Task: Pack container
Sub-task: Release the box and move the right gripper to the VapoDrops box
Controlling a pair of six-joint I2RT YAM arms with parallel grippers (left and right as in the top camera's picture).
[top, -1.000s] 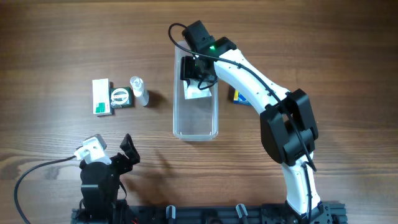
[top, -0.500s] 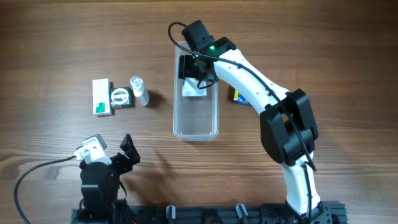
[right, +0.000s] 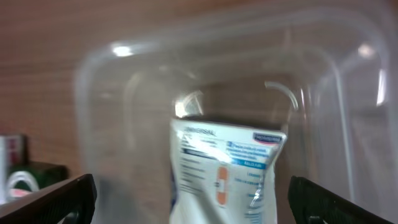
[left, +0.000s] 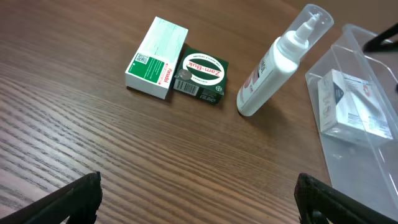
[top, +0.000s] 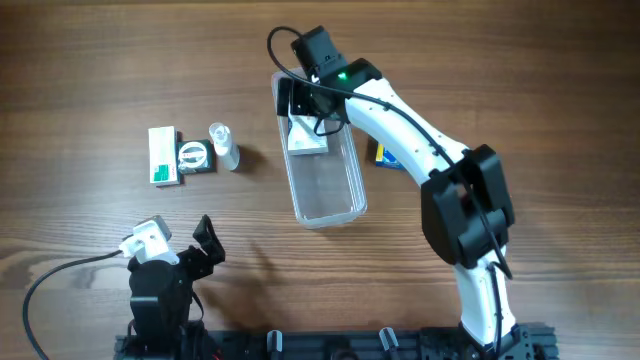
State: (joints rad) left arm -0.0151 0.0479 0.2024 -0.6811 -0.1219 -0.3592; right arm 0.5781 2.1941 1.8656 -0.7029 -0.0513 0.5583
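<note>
Now that my right gripper sits at the far end of the container, the tub no longer lies straight on the table. Half a second ago its long sides ran squarely toward me. Its near end has since swung to my right, so it lies slanted, and its far end has shifted a little to my left. My right fingers stand wide apart at the edges of the wrist view and clasp nothing. The white packet rests inside the tub at its far end, between them. Its blurred print seems to read "Universal" beside a blue badge and an orange mark.

My left gripper hovers near my base, spread wide and empty, well apart from the tub.

Left of the tub a white spray bottle stands upright; its label is too small to read. Further left, a green box marked "Zam-Buk" touches a white-and-green box with red lettering I cannot make out. A blue-and-yellow item peeks from under my right arm.
</note>
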